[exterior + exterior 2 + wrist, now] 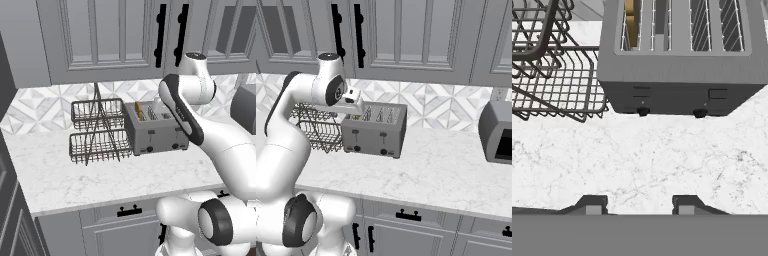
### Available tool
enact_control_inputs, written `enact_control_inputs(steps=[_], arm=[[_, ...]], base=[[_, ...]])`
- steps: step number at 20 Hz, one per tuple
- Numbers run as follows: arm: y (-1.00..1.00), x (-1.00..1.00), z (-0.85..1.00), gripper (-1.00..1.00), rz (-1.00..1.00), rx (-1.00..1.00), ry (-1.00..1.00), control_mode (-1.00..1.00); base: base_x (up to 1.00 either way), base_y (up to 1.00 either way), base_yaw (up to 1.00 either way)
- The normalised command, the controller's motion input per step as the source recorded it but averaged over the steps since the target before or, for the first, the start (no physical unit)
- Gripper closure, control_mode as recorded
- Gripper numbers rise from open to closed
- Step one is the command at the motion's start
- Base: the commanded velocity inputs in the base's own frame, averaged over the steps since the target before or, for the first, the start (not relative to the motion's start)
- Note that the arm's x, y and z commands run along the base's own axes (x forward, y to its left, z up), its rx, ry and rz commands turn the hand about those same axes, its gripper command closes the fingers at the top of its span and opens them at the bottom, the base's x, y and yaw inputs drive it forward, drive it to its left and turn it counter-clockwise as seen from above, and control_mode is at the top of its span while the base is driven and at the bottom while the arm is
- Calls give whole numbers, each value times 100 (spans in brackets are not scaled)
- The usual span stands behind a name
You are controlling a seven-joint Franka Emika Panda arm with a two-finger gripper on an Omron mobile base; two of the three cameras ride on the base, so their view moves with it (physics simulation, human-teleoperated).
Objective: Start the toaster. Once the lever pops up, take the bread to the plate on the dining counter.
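Marble worktop (100,175) spread across the lower half of both base views, with grey cabinets (95,35) overhead and a patterned backsplash (441,102) behind. Dark boxy appliance (496,132) at 3 o'clock on the worktop in the right base view, well apart from everything else.

Toaster (152,131) standing upright near the middle of the left base view, toward the back of the worktop; four slots on top, two black knobs low on its front. In the hand view, toaster at 12 o'clock, seen from above and from the front.

Two-tier wire basket rack (97,132) just beside the toaster, at 9 o'clock from it in the left base view and at 10 o'clock in the hand view; touching or not cannot be told.

Gripper (640,204) hovering above bare marble in front of the toaster, at 6 o'clock in the hand view; fingertips (592,205) parted about halfway, with nothing between them, clear of the toaster.

Bread (630,20) sitting in the outermost slot on the rack side, at 11 o'clock in the hand view, with a golden edge poking above the slot in the left base view.
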Motion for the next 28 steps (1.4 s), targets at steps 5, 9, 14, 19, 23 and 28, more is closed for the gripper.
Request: enact_control_inputs(steps=[5,9,14,19,23,28], arm=[[0,0,0,-100,0,0,-7,-100],[0,0,0,-100,0,0,-14,-100],[7,0,-11,-100,0,0,-13,-100],[14,0,-24,100,0,0,-8,-100],[6,3,-15,100,0,0,-10,-100],[-7,22,-15,100,5,0,-17,-100]], base=[[0,0,0],[0,0,0],[0,0,0],[0,0,0],[0,0,0],[0,0,0]])
